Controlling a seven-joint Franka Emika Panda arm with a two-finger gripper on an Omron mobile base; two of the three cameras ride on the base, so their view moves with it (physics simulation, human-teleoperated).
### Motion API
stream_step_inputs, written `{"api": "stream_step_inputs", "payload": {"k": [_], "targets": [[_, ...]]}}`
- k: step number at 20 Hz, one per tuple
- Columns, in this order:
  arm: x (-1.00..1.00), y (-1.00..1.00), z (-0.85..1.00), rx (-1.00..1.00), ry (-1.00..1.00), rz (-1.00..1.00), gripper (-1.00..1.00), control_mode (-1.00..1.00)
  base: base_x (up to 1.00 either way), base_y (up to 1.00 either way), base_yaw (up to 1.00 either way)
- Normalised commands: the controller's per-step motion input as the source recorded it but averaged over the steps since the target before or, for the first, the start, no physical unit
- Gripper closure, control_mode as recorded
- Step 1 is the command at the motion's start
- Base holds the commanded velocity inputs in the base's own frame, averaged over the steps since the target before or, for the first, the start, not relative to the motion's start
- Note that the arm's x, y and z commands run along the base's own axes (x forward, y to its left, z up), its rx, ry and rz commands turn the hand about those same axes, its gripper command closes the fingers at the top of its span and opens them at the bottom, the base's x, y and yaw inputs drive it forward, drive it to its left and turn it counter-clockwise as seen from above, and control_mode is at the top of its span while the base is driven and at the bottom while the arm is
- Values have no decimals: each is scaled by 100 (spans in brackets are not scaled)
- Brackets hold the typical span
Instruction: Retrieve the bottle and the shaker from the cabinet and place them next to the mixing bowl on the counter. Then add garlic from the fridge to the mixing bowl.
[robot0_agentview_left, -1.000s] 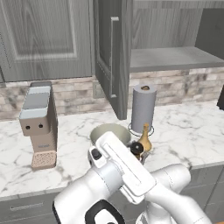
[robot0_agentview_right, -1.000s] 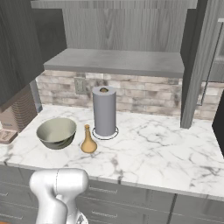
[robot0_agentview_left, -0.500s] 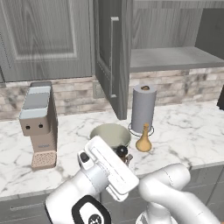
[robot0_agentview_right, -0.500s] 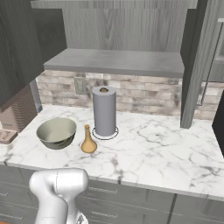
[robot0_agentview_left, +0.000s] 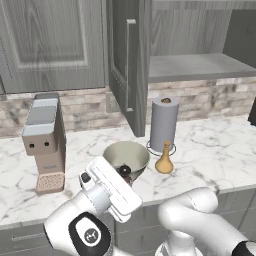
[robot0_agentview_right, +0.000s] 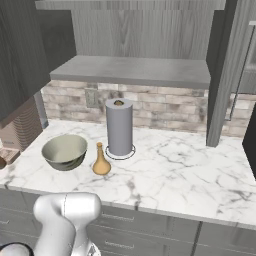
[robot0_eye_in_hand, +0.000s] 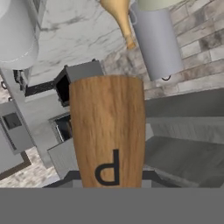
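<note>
A wooden shaker (robot0_eye_in_hand: 108, 131) marked with a dark letter stands close up in the hand view, and my gripper is shut on it, its fingertips hidden low behind the shaker. In the left base view my gripper (robot0_agentview_left: 125, 171) hangs just in front of the mixing bowl (robot0_agentview_left: 126, 156), over its near rim. The tan gourd-shaped bottle (robot0_agentview_left: 164, 159) stands upright on the counter right of the bowl. From the right base view the bottle (robot0_agentview_right: 101, 161) and the bowl (robot0_agentview_right: 64, 151) sit side by side, a little apart.
A grey paper towel roll (robot0_agentview_left: 164, 122) stands behind the bottle. A coffee machine (robot0_agentview_left: 45, 140) is at the counter's left. The cabinet door (robot0_agentview_left: 127, 60) hangs open above the bowl, beside the bare shelf (robot0_agentview_left: 200, 67). My own white arm (robot0_agentview_left: 110, 192) fills the foreground.
My hand with the shaker has swung left, from beside the bottle to in front of the bowl. The bottle and bowl have not moved.
</note>
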Motion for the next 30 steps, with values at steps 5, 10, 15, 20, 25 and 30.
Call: {"api": "stream_step_inputs", "payload": {"k": [5, 10, 15, 20, 25, 30], "targets": [[24, 3, -32, 0, 15, 0, 100, -100, 0, 0, 0], [20, 0, -23, 0, 21, 0, 100, -100, 0, 0, 0], [23, 0, -20, 0, 17, 0, 100, -100, 0, 0, 0], [38, 0, -25, 0, 5, 0, 100, -100, 0, 0, 0], [40, 0, -29, -1, 2, 0, 100, -100, 0, 0, 0], [27, 2, -27, -2, 0, 0, 100, -100, 0, 0, 0]]}}
